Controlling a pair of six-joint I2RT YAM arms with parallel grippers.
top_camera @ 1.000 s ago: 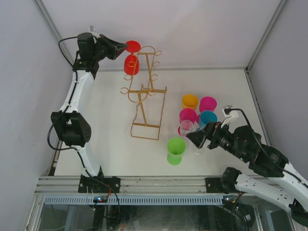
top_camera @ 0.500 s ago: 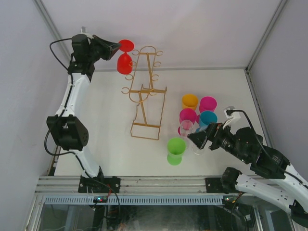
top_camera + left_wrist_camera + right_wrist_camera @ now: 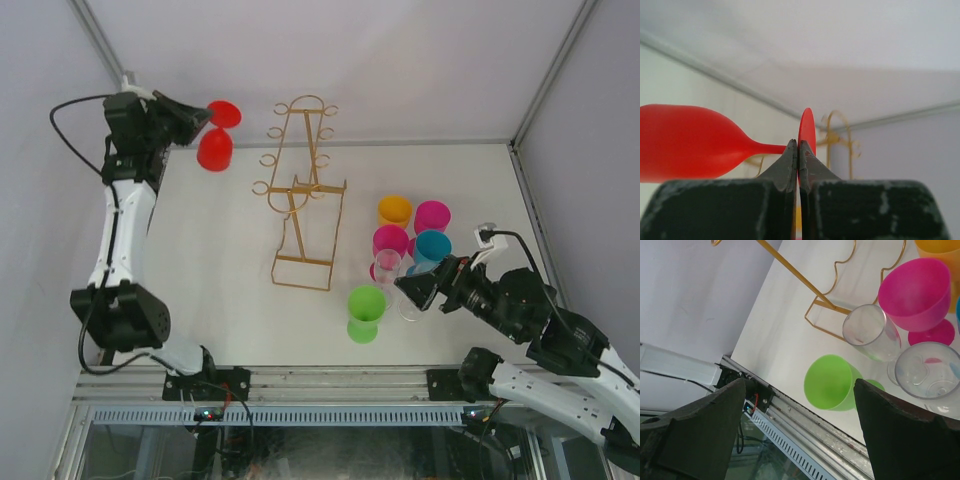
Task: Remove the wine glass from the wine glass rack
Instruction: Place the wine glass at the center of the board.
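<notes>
My left gripper [image 3: 200,117] is shut on a red wine glass [image 3: 215,147], pinching its round foot [image 3: 807,131] and holding it in the air to the left of the gold wire wine glass rack [image 3: 302,190], clear of it. In the left wrist view the red bowl [image 3: 685,142] points left and the rack [image 3: 840,137] stands behind. No glass hangs on the rack's hooks. My right gripper [image 3: 412,290] is open and empty, above the clear glasses [image 3: 835,382].
Several glasses stand right of the rack: green [image 3: 365,312], clear [image 3: 387,268], magenta [image 3: 390,241], orange [image 3: 394,211], pink [image 3: 432,216] and teal [image 3: 432,246]. White enclosure walls stand at the left, back and right. A metal rail [image 3: 330,380] runs along the near edge.
My left gripper has carried the red glass leftward, from beside the rack's top hooks to well clear of the rack. The right arm has barely moved.
</notes>
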